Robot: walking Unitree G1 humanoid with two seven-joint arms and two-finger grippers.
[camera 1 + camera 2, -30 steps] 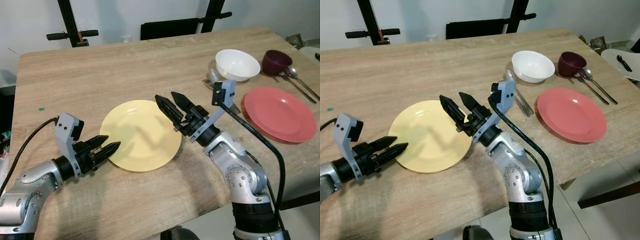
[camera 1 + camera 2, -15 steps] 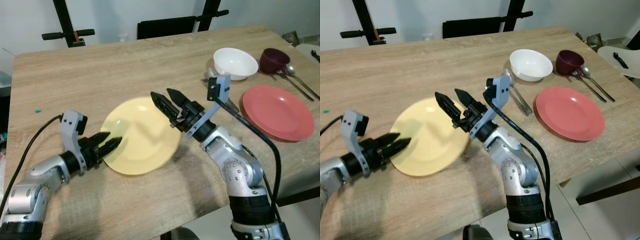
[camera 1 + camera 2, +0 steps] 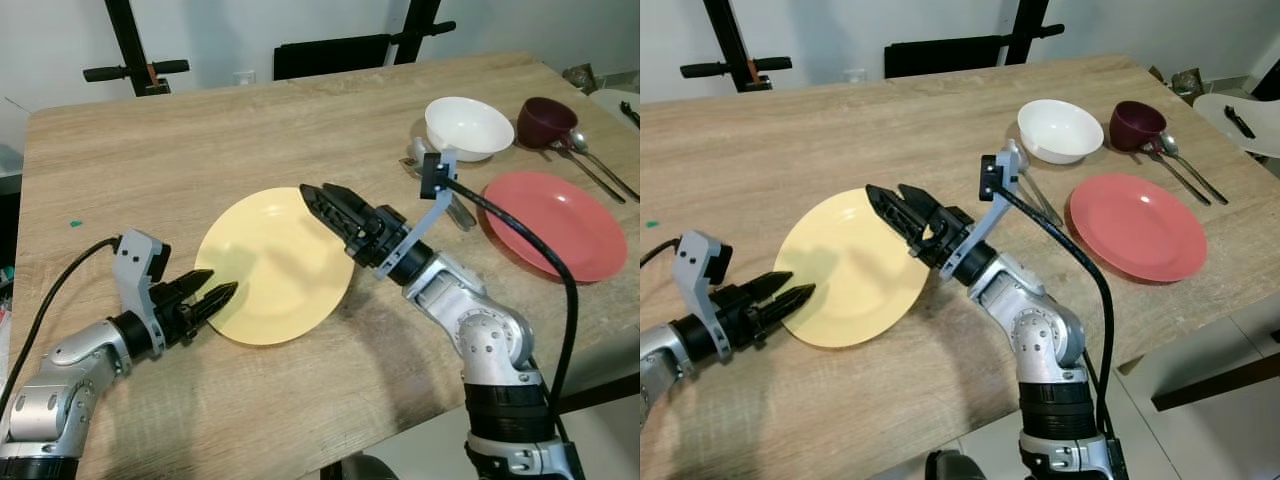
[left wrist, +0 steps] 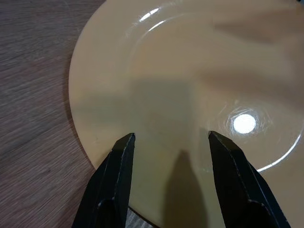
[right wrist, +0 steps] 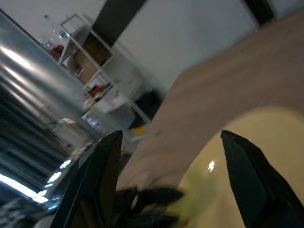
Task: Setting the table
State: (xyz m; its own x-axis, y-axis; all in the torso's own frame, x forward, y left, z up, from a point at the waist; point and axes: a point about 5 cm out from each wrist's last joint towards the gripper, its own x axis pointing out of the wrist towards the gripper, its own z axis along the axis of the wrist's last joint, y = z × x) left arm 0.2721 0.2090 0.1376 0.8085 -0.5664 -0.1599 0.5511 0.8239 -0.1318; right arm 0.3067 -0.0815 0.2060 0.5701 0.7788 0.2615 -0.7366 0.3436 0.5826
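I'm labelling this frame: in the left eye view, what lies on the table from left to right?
Left gripper → yellow plate → right gripper → white bowl → red plate

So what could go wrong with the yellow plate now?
The yellow plate lies flat on the table with both open grippers at its rim: left gripper, right gripper. Neither holds it, so a push might just slide it. Pushed toward the near table edge, it could fall.

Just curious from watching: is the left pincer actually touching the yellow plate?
Cannot tell. The left wrist view shows the left pincer open, its tips over the yellow plate edge, but no plain contact or gap.
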